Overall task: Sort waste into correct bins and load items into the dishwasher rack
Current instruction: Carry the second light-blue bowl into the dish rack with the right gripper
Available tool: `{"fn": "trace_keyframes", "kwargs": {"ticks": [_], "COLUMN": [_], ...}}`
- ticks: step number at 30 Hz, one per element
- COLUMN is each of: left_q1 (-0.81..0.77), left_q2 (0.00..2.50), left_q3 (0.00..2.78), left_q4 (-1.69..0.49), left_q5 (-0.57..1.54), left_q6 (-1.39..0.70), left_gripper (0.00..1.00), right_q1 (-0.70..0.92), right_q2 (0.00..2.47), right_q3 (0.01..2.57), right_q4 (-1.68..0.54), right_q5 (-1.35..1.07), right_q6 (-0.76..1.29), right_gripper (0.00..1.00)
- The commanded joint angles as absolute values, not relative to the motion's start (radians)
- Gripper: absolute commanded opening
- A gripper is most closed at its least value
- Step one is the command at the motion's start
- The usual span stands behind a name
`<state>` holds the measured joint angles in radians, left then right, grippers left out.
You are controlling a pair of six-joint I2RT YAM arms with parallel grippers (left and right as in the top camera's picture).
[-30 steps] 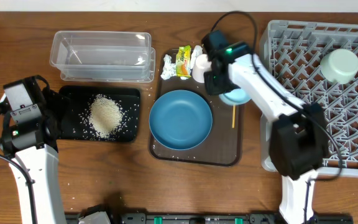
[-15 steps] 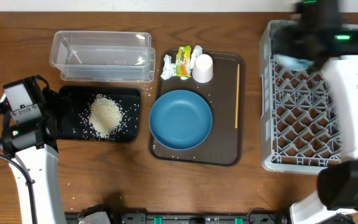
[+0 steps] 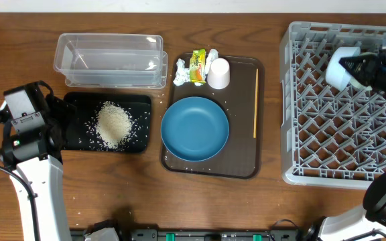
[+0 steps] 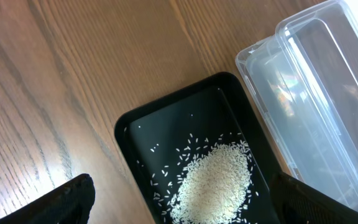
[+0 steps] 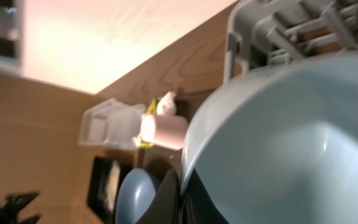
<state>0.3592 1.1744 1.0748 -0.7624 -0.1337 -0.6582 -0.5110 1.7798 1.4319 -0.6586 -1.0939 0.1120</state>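
My right claw (image 3: 355, 67) is clamped on the rim of a small pale bowl (image 3: 339, 67), which I hold over the dishwasher rack (image 3: 327, 154) near its far edge. Bare lattice stretches from there to the near edge. My left claw (image 4: 191, 202) stands wide apart above the black tray (image 4: 160, 130) of rice (image 4: 216, 180), by the left edge of the tabletop (image 4: 55, 74). The clear tub (image 4: 316, 93) sits just beyond the tray.

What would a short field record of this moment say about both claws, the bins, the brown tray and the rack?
left claw: open, aimed at the black tray
right claw: shut on a small pale bowl, over the grey rack
black tray: holds the rice heap
clear tub: nothing seen inside
brown tray: large blue bowl, white cup, wooden stick, tissue, wrapper
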Motion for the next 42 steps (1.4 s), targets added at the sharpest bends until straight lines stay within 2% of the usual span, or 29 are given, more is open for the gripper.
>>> {"fn": "trace_keyframes", "kwargs": {"ticks": [1,4,21,42], "left_q1": [0.364,0.364,0.364,0.364], "left_q2": [1.177,1.177,1.177,1.177], "left_q3": [1.090,1.090,1.090,1.090], "left_q4": [-0.766,-0.766,-0.766,-0.766], "left_q5": [-0.139,-0.139,-0.139,-0.139], "left_q6": [-0.668,-0.668,-0.668,-0.667], "left_gripper": [0.91,0.92,0.91,0.92], "right_q1": [-0.525,-0.530,-0.522,-0.522], "right_q2": [1.787,1.787,1.801,1.831], "right_q3": [1.365,1.333,1.329,1.325], "right_q4": [-0.588,-0.556,-0.461,-0.557], "right_q5": [-1.229,-1.189,-1.142,-1.060], "right_q6": [0.154,0.198,0.161,0.115], "right_gripper": [0.01,0.01,0.01,0.01]}}
